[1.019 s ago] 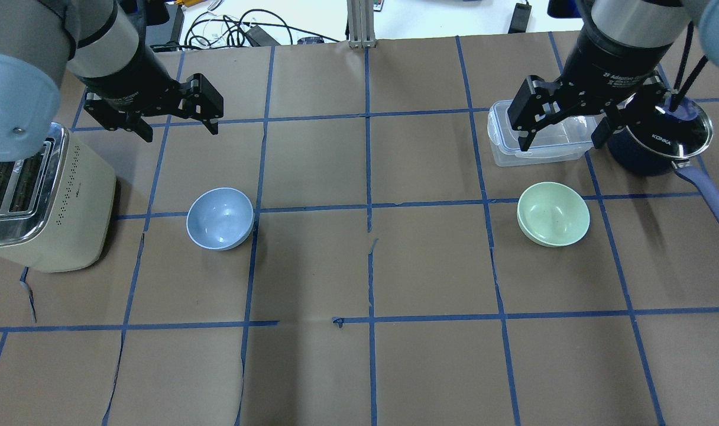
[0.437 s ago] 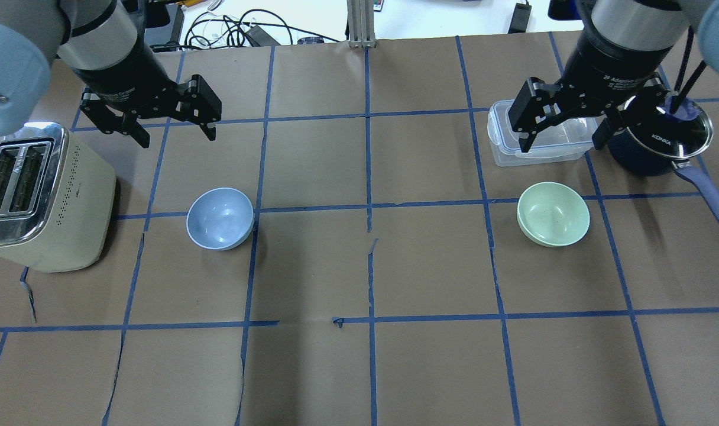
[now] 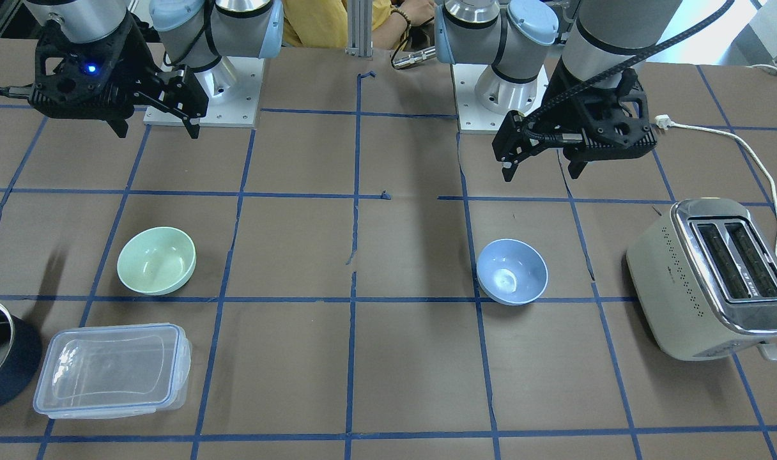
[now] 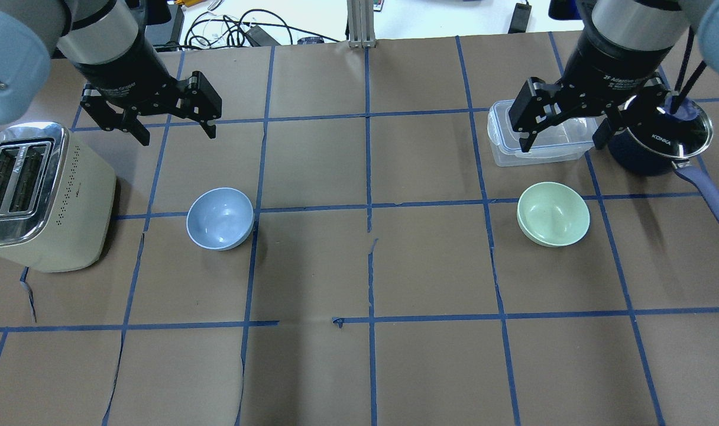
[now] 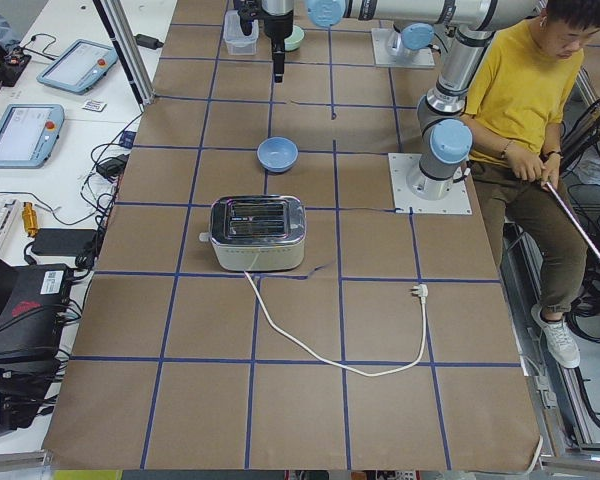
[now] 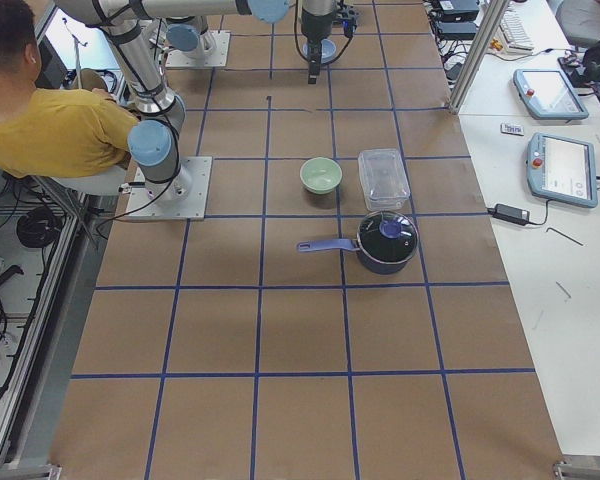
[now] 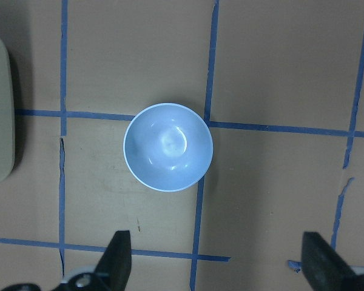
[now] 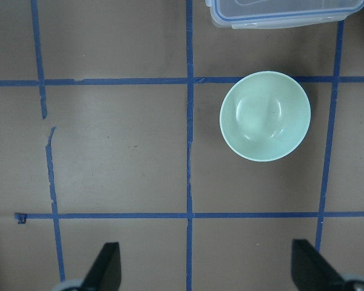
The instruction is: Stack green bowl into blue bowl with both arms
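The pale blue bowl (image 4: 220,218) stands upright on the table's left half; it also shows in the front view (image 3: 512,271) and the left wrist view (image 7: 168,147). The mint-green bowl (image 4: 553,213) stands upright on the right half and shows in the front view (image 3: 156,260) and the right wrist view (image 8: 265,116). Both bowls are empty. My left gripper (image 4: 177,135) hangs open and empty, high above the table beyond the blue bowl. My right gripper (image 4: 562,144) hangs open and empty, high above the table beyond the green bowl.
A cream toaster (image 4: 40,195) stands left of the blue bowl, its cord (image 3: 746,147) trailing toward the robot's base. A clear lidded container (image 4: 501,148) and a dark saucepan with a glass lid (image 4: 661,142) sit beyond the green bowl. A seated person (image 5: 525,90) is by the robot's base.
My left arm's upper joint has swung off the toaster's top toward the upper left, and its gripper has shifted slightly. The right gripper and both bowls have stayed put.
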